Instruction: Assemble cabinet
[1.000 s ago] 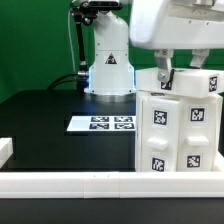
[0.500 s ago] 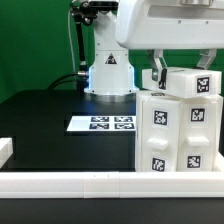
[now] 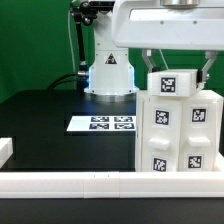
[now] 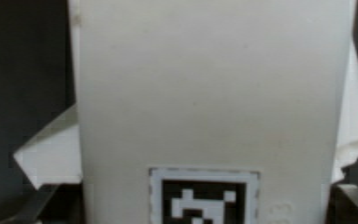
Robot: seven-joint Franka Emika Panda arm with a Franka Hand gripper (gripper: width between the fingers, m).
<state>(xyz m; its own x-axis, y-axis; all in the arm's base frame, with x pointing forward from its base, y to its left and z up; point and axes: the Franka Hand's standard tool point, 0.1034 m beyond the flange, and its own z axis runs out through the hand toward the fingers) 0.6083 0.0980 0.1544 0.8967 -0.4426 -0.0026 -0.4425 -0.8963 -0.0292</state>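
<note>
Holding a tagged white block (image 3: 177,83) on cabinet (image 3: 180,135) top, gripper (image 3: 178,72) clamped on it; seating and release left, approx.

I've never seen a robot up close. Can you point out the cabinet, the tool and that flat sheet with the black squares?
cabinet (image 3: 180,130), exterior view, on its tagged front face.
tool (image 3: 178,68), exterior view, midway between its fingertips.
marker board (image 3: 103,124), exterior view, on its printed top.

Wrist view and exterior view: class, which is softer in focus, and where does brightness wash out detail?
Wrist view: the white block is soft, its tag blurred. Exterior view: sharper, tags crisp on the cabinet, though the gripper housing above is nearly blown white.
</note>
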